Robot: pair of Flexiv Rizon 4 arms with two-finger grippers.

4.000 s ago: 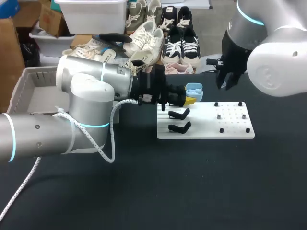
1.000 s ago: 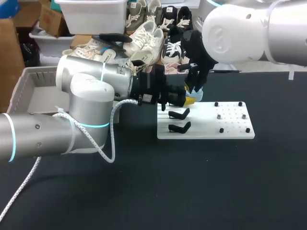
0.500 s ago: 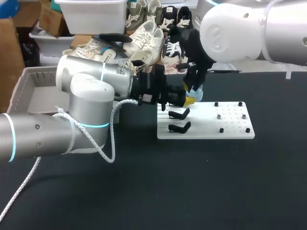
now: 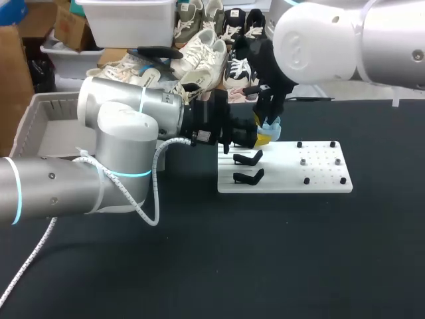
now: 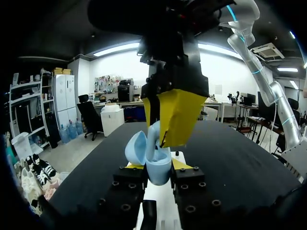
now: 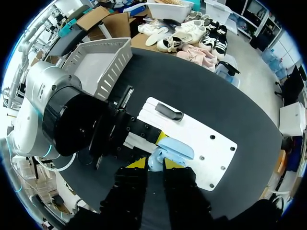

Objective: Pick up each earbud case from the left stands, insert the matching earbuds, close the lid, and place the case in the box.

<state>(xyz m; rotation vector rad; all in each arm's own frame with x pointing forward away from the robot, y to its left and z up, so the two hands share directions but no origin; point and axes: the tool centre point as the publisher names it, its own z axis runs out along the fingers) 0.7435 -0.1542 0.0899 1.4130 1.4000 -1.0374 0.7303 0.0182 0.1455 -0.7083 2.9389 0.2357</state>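
Left claw (image 5: pixel 154 166) pinches the light-blue earbud case (image 5: pixel 158 173) from both sides, lid open, over the far left corner of the white board (image 4: pixel 319 178) on the worktop (image 4: pixel 279 252). Right claw (image 6: pixel 152 164) sits just above the case, tips pinching a light-blue earbud (image 5: pixel 152 138) at the case's mouth.

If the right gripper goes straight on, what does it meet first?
The open blue case held in the left gripper, just ahead of the right gripper; the earbud it seems to carry likely touches first.
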